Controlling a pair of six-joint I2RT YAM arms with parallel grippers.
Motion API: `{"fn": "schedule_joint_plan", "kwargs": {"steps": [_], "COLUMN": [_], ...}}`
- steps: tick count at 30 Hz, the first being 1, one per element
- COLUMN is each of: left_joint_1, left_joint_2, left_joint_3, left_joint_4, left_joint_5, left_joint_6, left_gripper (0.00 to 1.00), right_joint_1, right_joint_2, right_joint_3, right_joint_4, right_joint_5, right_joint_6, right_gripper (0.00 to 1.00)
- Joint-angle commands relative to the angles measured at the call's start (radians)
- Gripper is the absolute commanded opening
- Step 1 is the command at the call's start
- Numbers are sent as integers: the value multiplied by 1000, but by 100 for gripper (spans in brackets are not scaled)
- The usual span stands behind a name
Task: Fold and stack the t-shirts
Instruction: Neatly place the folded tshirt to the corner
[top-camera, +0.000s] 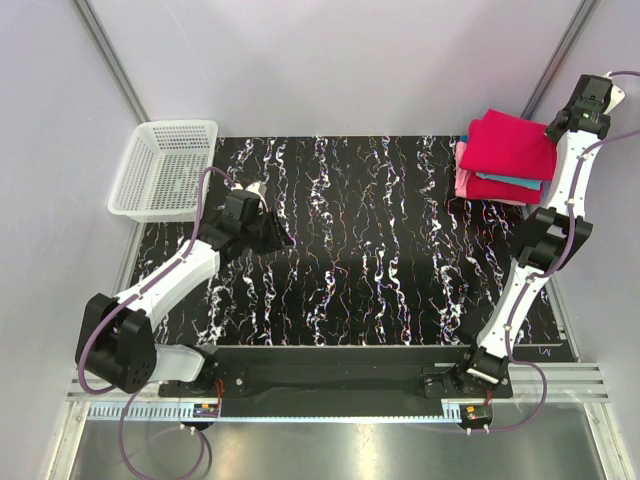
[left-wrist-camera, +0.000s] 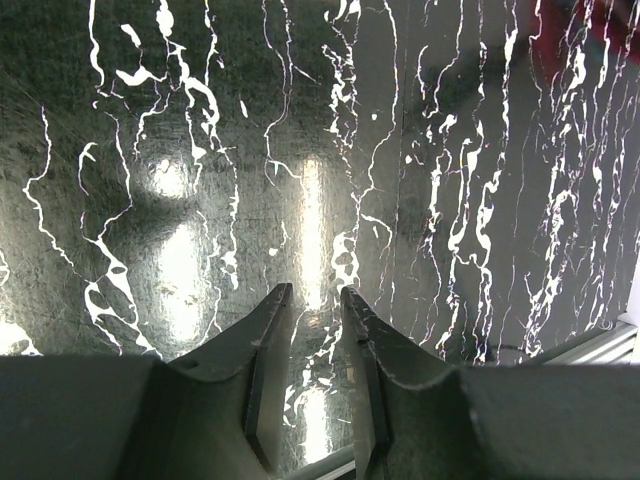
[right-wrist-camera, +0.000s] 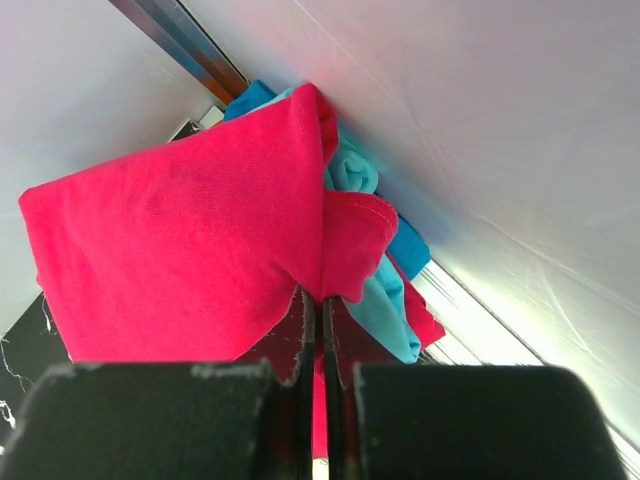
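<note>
The right hand (right-wrist-camera: 318, 300) is shut tight on a fold of the crimson t-shirt (right-wrist-camera: 180, 240). The shirt rests on the stack of folded t-shirts (top-camera: 492, 190) at the far right corner of the worktop (top-camera: 380, 260). The left hand (left-wrist-camera: 312, 292), fingers slightly parted and empty, hangs above the worktop's left side, near the white mesh basket (top-camera: 128, 182).

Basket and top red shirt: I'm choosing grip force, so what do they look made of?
The basket looks like white moulded plastic, with stiff open mesh walls and a smooth rim. The top red shirt looks like soft matte knit cloth, probably cotton jersey. The right wrist view shows a fine knit texture, a stitched hem and limp folds.
</note>
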Motion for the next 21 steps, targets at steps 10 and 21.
{"fn": "schedule_joint_plan", "kwargs": {"steps": [10, 21], "left_joint_1": [4, 4], "left_joint_2": [-11, -40], "left_joint_3": [2, -11], "left_joint_4": [34, 42], "left_joint_5": [24, -16], "left_joint_6": [-6, 18], "left_gripper": [30, 46], "right_joint_1": [-40, 41], "right_joint_2": [-46, -293], "right_joint_3": [23, -95], "right_joint_4": [32, 9], "right_joint_5": [30, -143], "right_joint_6": [26, -2], "right_gripper": [62, 78]}}
